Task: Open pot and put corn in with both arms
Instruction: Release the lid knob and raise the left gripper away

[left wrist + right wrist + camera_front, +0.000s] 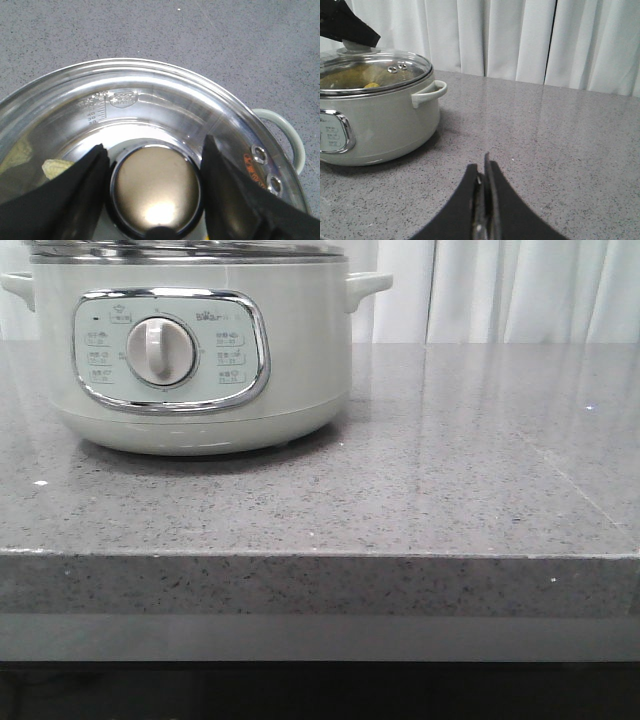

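- The pot [200, 350] is seen on the left part of the grey stone counter [450, 470], with its dial panel turned toward the front camera and its glass lid [150, 110] on.
- The lid is judged rigid, smooth and breakable, with some weight from its steel rim; the round metal knob [156, 192] at its centre is taken as the only sensible hold.
- The left gripper [152, 185] is seen spread around that knob, 1 finger on each side; whether the pads already touch it cannot be told.
- Yellow corn [57, 167] is seen through the glass, inside the pot, lying beside the left finger in the left wrist view.
- The right gripper [484, 192] is seen clenched on nothing, high over bare counter, well apart from the pot, beyond its handle [427, 92].
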`<state>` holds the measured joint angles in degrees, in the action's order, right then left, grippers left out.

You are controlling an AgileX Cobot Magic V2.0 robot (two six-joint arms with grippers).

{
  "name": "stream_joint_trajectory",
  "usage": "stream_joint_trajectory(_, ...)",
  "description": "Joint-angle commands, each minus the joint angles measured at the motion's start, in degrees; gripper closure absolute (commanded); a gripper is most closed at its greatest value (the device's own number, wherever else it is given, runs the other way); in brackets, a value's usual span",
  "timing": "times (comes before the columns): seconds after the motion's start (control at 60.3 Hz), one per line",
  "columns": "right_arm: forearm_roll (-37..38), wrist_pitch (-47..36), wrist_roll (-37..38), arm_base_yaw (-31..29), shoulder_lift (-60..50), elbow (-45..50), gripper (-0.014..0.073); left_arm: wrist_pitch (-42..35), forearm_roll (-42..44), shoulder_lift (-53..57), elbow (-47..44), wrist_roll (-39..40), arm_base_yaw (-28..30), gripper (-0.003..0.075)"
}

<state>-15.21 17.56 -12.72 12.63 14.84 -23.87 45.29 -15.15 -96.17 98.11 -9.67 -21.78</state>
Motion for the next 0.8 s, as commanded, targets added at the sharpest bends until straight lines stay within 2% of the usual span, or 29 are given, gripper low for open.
stream_joint_trajectory(0.0, 0.24, -4.4, -0.5, -0.39, 0.58, -1.43, 0.0621, -5.86, -2.09, 3.09, 2.69, 0.1, -0.37, 0.0406)
stream_joint_trajectory(0.1, 0.24, -4.4, -0.5, -0.39, 0.58, -1.43, 0.0621, -6.35, -2.09, 3.09, 2.69, 0.1, -0.37, 0.0391)
stream_joint_trajectory(0.365, 0.24, -4.4, -0.5, -0.39, 0.58, -1.43, 0.0621, -6.85, -2.09, 3.09, 2.69, -0.49, -0.37, 0.0203)
stream_joint_trajectory(0.68, 0.24, -4.4, -0.5, -0.39, 0.58, -1.43, 0.0621, -5.85, -2.18, 8.87, 2.41, -2.35, -0.37, 0.0204)
stream_joint_trajectory(0.78, 0.24, -4.4, -0.5, -0.39, 0.58, -1.43, 0.0621, -6.46, -2.18, 13.39, 0.24, -3.95, -0.37, 0.0238)
